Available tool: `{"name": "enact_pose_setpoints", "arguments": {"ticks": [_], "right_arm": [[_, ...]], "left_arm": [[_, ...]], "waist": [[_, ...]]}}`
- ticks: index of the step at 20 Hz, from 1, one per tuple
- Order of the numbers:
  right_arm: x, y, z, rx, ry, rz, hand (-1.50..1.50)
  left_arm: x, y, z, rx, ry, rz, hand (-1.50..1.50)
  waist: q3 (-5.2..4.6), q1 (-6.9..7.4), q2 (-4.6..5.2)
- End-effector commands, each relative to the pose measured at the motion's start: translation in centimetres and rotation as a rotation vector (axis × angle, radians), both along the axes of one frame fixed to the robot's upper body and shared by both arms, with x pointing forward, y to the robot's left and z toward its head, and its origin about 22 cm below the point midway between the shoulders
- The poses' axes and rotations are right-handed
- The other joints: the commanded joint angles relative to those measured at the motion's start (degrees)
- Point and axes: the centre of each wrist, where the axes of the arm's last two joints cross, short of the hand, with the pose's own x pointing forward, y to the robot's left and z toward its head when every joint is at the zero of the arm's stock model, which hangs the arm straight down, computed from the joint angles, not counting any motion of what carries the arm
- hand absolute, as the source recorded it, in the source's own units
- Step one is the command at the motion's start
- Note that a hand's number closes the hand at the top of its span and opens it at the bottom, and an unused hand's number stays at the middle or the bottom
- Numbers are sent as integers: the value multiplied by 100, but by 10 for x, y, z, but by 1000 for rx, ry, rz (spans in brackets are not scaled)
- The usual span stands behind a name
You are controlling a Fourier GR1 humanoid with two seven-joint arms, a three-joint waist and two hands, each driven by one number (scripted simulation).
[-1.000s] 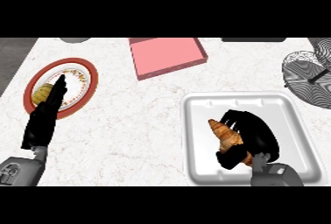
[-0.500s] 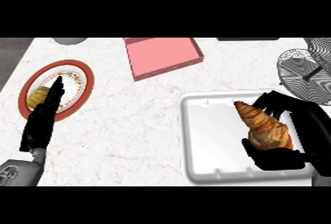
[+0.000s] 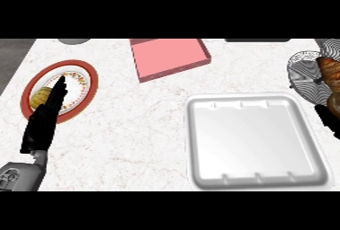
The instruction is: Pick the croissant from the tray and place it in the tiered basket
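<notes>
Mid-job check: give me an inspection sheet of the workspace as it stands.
Surface: marble counter, no spills seen.
Job's things: croissant at the basket, right edge; whether it rests there cannot be told. Tray holds nothing.
Clutter: plate with yellow food; pink board.
Hands: left hand open, fingers straight over the plate; right hand mostly cut off at the right edge.
Cables: nothing seen.
Surroundings: grey area beyond the counter's left edge.

Only one view is given, taken from the robot's head and aimed steeply down at the table (image 3: 133, 117) from close above. The tray (image 3: 199, 148) is framed right of centre and the plate (image 3: 91, 74) at the left, while the tiered basket (image 3: 304, 74) is cut by the right edge.
</notes>
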Motion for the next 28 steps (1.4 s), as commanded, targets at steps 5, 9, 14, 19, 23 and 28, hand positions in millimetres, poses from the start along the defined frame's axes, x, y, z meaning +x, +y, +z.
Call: {"name": "enact_pose_setpoints", "arguments": {"ticks": [5,9,14,19,23,28], "right_arm": [[38,-48,20,78,34,50,150],[74,-59,28,-48,31,16,150],[91,-67,12,-227,-26,-87,150],[103,-95,7,-434,-43,-224,150],[120,-129,1,-426,-37,-250,150],[132,-156,15,-392,7,-172,150]], "left_arm": [[-1,-6,-8,-12,4,11,0],[6,-11,0,7,0,-12,0],[8,9,2,-16,4,-19,0],[14,-6,11,1,-14,-13,0],[1,-2,16,0,-7,-20,0],[-5,-27,-3,-1,-8,-29,0]], "waist": [[2,27,13],[2,86,34],[1,124,49],[5,150,62],[6,161,40],[5,155,38]]}}
